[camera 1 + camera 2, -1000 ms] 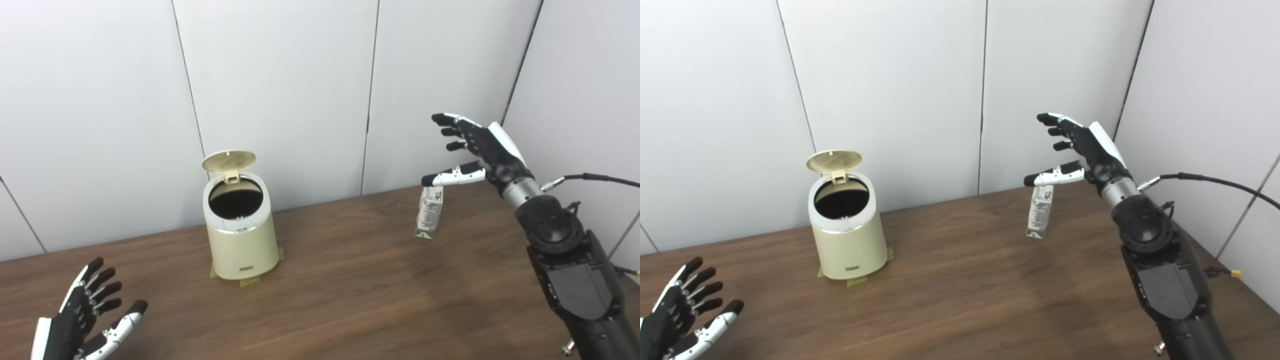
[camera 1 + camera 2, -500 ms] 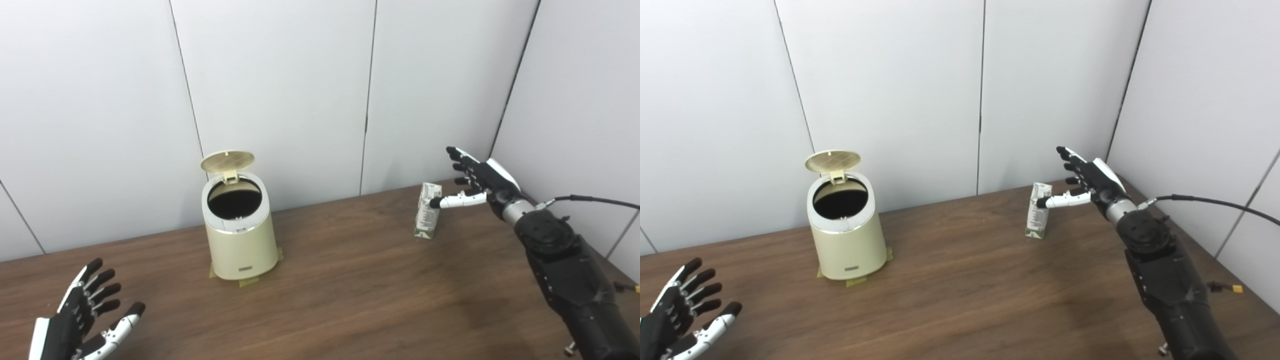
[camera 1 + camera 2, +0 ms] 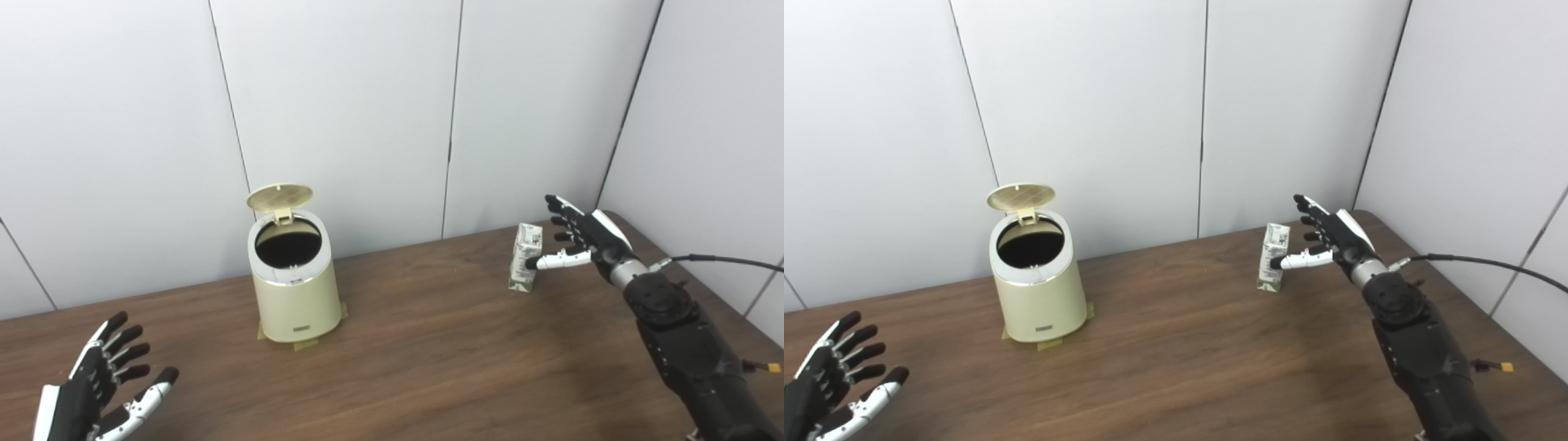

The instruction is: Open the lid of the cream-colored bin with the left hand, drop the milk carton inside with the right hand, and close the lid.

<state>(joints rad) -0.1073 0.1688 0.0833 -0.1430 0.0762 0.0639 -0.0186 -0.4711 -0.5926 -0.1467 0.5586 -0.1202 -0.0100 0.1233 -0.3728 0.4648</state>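
- Brown wooden table (image 3: pixel 429 361) carries my cream bin (image 3: pixel 295 288) at left, its lid (image 3: pixel 280 198) up.
- Milk carton (image 3: pixel 525 257) stands far right.
- My right hand (image 3: pixel 582 239) is spread beside it.
- My left hand (image 3: pixel 101 386) is spread, empty, near left.

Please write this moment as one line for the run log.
cream-colored bin lid: open | small milk carton: upright on table | right hand: open beside carton | left hand: open

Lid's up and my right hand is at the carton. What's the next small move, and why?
Probably close the right hand around the milk carton. The carton stands upright on the table, the hand is open beside it with its thumb across the front, and nothing is gripped yet. The bin already has its lid raised, and the left hand waits open, apart.
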